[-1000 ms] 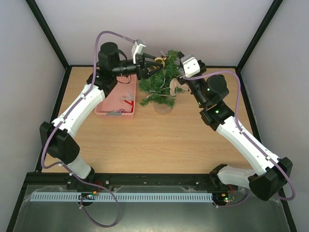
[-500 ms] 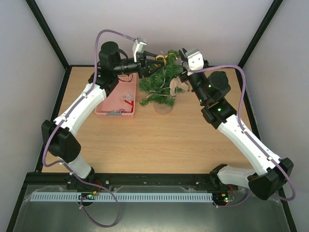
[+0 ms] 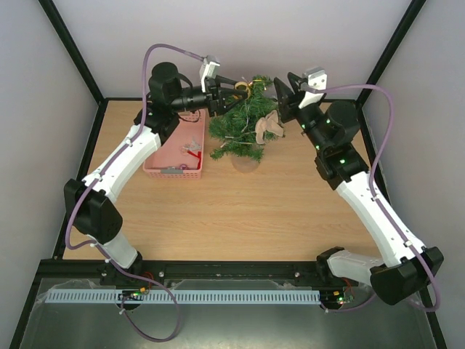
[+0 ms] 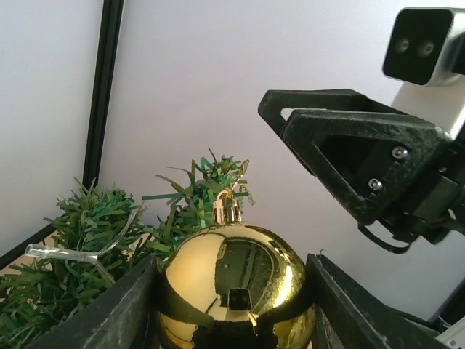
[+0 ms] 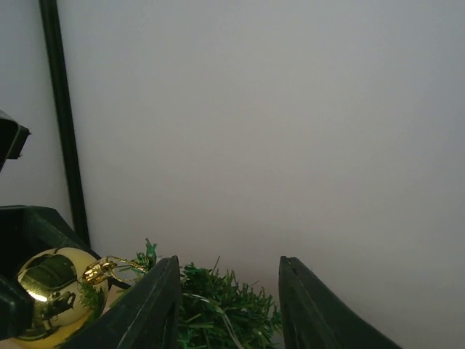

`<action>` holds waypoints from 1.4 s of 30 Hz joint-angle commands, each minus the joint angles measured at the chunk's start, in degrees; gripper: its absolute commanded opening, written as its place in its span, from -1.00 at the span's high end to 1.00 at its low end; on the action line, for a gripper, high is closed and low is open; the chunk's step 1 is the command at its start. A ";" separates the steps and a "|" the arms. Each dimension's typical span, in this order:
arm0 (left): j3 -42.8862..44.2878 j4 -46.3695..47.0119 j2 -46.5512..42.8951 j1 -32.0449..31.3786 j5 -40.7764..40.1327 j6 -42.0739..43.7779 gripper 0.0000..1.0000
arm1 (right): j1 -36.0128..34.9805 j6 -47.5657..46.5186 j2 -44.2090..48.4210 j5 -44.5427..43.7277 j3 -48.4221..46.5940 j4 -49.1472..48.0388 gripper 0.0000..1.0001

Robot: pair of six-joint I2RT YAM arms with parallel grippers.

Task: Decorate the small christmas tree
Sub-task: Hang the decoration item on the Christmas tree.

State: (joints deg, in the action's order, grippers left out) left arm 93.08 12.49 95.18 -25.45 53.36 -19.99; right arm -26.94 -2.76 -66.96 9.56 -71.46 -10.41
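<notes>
The small christmas tree (image 3: 242,125) stands at the back middle of the table on a round pale base (image 3: 245,163). A pale string runs through its branches. My left gripper (image 3: 238,87) is at the treetop, shut on a shiny gold bauble (image 4: 236,285) whose cap (image 4: 227,209) points up toward the top needles. My right gripper (image 3: 278,92) hangs open just right of the treetop, with tree tips (image 5: 218,305) showing behind its fingers (image 5: 156,305). A beige ornament (image 3: 267,126) hangs on the tree's right side.
A pink basket (image 3: 157,169) with a few ornaments sits left of the tree, under the left arm. The enclosure's back wall and black corner posts (image 3: 383,54) stand close behind both grippers. Bare wooden tabletop (image 3: 247,211) lies in front of the tree.
My right gripper has lifted up and right, away from the tree's right side. The beige ornament stays hanging there. The left gripper holds still with the gold bauble.
</notes>
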 commanded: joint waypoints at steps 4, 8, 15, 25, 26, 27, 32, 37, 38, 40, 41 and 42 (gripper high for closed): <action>1.59 3.07 -0.37 -0.12 1.44 -1.08 0.51 | 7.88 9.34 0.36 22.86 1.39 -4.75 0.20; 1.60 3.80 -0.73 -0.12 1.54 -1.89 0.52 | 9.41 11.51 -0.63 30.34 2.71 -8.71 0.23; 1.42 4.41 -0.81 -0.12 1.78 -2.84 0.53 | 9.36 -0.83 -0.06 28.53 9.88 -17.84 0.22; 0.75 5.84 -0.61 -0.17 2.09 -3.65 0.54 | 9.20 1.25 -4.25 31.29 7.26 -20.00 0.29; 0.71 5.80 -0.56 -0.21 2.09 -3.64 0.54 | 9.12 1.42 -4.23 31.23 7.56 -20.46 0.29; 0.66 5.79 -0.60 -0.21 2.10 -3.59 0.54 | 9.06 1.58 -4.23 31.10 7.75 -20.79 0.31; 0.29 6.07 -0.60 -0.21 2.14 -3.61 0.55 | 8.84 1.91 -4.71 30.90 7.49 -21.20 0.45; -0.24 6.42 -0.61 -0.30 2.10 -3.73 0.56 | 8.42 2.04 -6.06 31.11 6.25 -19.80 0.49; -0.34 6.64 -0.53 -0.30 2.10 -3.86 0.56 | 8.40 2.01 -6.34 30.95 6.07 -19.55 0.49; -0.42 6.86 -0.45 -0.38 2.17 -3.98 0.56 | 8.24 2.12 -6.51 30.78 5.90 -19.39 0.49; -0.44 6.85 -0.43 -0.34 2.18 -3.96 0.56 | 8.14 2.08 -6.52 30.64 5.82 -19.38 0.49; -0.44 6.87 -0.43 -0.38 2.18 -4.00 0.56 | 8.07 2.09 -6.47 30.50 5.85 -19.36 0.50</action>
State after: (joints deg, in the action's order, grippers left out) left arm 92.95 16.43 95.18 -25.54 54.26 -23.70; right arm -18.41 -0.93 -73.10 39.90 -63.42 -28.36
